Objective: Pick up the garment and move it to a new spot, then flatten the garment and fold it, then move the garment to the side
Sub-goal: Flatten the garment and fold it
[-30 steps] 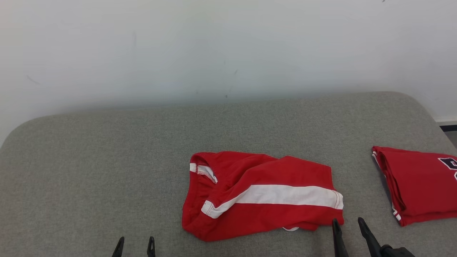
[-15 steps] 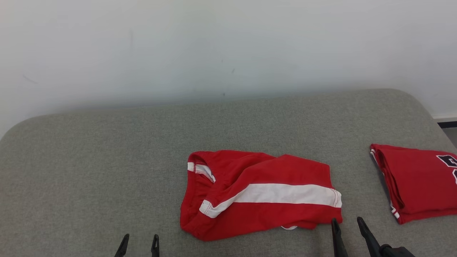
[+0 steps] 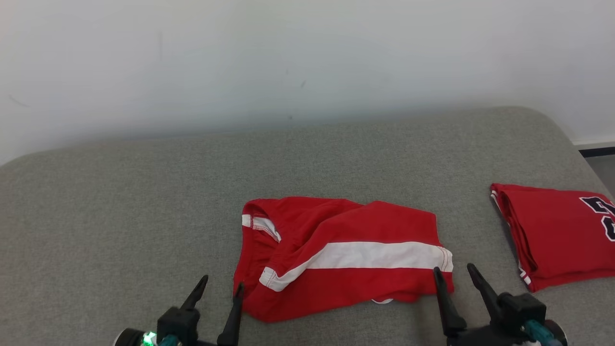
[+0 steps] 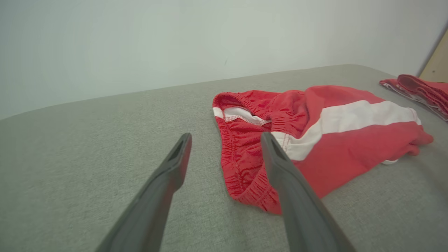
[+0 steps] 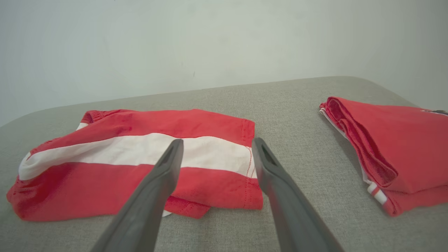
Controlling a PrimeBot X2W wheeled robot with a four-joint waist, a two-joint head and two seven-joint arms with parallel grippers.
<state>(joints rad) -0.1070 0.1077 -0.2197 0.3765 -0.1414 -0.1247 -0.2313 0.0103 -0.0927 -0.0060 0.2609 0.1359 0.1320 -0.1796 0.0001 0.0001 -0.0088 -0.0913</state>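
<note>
The garment (image 3: 336,257) is a pair of red shorts with a white side stripe, lying loosely rumpled on the grey padded surface (image 3: 144,192), waistband to the left. My left gripper (image 3: 221,285) is open just off the waistband corner (image 4: 245,175), nothing between its fingers. My right gripper (image 3: 454,270) is open at the leg hem's near right corner (image 5: 252,196), also empty. In the left wrist view the garment (image 4: 315,136) lies ahead and to the right; in the right wrist view the garment (image 5: 122,168) spreads ahead and to the left.
A second red garment (image 3: 557,235), folded, with dark lettering, lies at the right edge of the surface; it appears again as the folded red garment (image 5: 392,147). A pale wall (image 3: 307,57) stands behind. Bare grey padding stretches to the left.
Both grippers have moved forward toward the shorts, their bodies now in view. The head camera has tipped and shifted slightly; the shorts themselves lie as before.
</note>
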